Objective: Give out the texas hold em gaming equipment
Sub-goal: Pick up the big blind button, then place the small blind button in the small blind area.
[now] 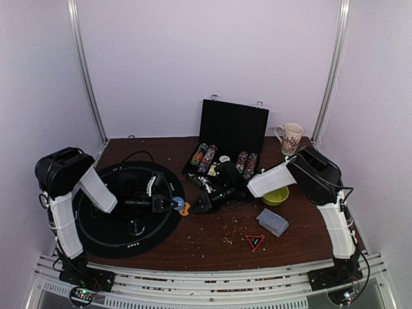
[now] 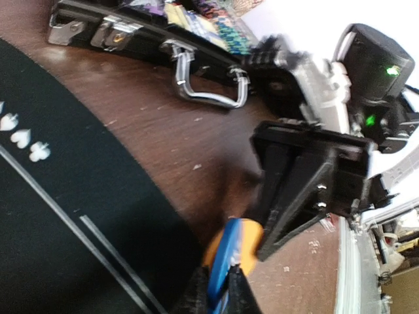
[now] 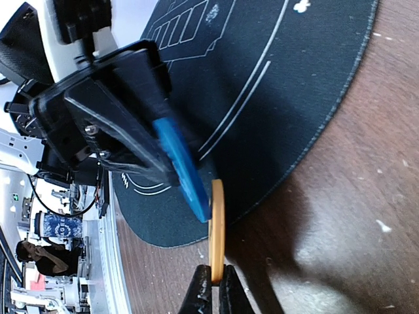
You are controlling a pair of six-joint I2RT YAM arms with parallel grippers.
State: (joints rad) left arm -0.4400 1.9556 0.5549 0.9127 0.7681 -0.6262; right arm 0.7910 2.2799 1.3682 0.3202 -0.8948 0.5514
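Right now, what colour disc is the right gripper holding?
An orange disc, in the right gripper beside the blue disc; clearest in the right wrist view.

Left wrist view: the blue disc (image 2: 219,261) runs off the bottom edge and hides part of the orange disc (image 2: 249,241); from above, chip rows (image 1: 205,156) in the case (image 1: 233,125) are too small to read

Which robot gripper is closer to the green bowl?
Right. The right gripper, pinching an orange chip, is left of the green bowl. The left gripper, pinching a blue chip, is farther left, at the edge of the black mat.
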